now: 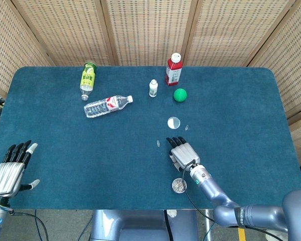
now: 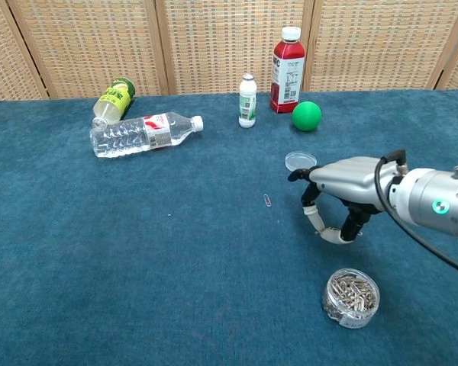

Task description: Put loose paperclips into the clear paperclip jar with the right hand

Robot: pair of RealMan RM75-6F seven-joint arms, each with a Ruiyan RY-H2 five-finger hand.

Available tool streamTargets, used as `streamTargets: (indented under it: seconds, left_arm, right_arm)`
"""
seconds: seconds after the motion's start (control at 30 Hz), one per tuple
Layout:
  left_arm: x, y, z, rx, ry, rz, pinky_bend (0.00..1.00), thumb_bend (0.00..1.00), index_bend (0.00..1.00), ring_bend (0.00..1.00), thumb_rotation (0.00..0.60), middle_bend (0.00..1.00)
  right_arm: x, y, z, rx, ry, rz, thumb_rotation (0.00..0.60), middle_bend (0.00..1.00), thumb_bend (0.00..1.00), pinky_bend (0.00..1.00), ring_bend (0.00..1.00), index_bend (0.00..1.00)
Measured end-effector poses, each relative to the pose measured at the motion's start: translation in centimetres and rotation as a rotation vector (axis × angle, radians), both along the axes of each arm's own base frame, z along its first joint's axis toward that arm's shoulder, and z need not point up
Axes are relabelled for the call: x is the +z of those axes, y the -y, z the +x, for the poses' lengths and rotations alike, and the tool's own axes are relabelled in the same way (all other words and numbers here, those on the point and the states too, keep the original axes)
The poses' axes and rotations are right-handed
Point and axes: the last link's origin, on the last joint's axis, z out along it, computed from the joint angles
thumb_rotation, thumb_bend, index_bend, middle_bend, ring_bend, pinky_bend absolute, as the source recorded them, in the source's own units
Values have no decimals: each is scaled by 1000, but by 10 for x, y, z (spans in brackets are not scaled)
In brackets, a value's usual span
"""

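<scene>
— What is the right hand point(image 2: 342, 200) doing?

— It hangs palm-down just above the cloth, thumb and a finger curled toward each other underneath. A clip is pinched there — it shows between the tips in the chest view.

— Why that spot?

— Judging by the layout, it suits the job: the jar point(image 2: 351, 297) stands at about 6 o'clock from the hand, close by and uncapped, already holding a heap of clips. A short carry.

— And the loose ones?

— One clip point(image 1: 157, 143) lies at roughly 10 o'clock from the hand, near it; another point(image 1: 186, 127) sits at about 12, just beside the lid point(image 1: 174, 121), which lies flat on the table point(image 1: 50, 150) — presumably set aside to keep the jar mouth free.

— Further out?

— A green ball point(image 1: 180, 95), a red bottle point(image 1: 173, 69) and a small white bottle point(image 1: 153, 88) toward 12; two bottles lie on their sides toward 10.

— The left hand point(image 1: 10, 168)?

— Far off at 9 o'clock, fingers spread, holding nothing.
</scene>
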Motion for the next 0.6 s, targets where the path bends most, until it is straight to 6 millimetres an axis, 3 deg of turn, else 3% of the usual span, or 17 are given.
streamTargets:
  seconds: [0.3, 0.6]
  left_arm:
    - [1, 2, 2, -10, 2, 5, 0, 0, 0, 0, 600, 0]
    - [1, 4, 4, -18, -1, 5, 0, 0, 0, 0, 600, 0]
  right_arm:
    - [40, -30, 2, 93, 32, 11, 600, 0, 566, 62, 0, 643]
    - [50, -71, -10, 142, 44, 67, 600, 0, 567, 62, 0, 643]
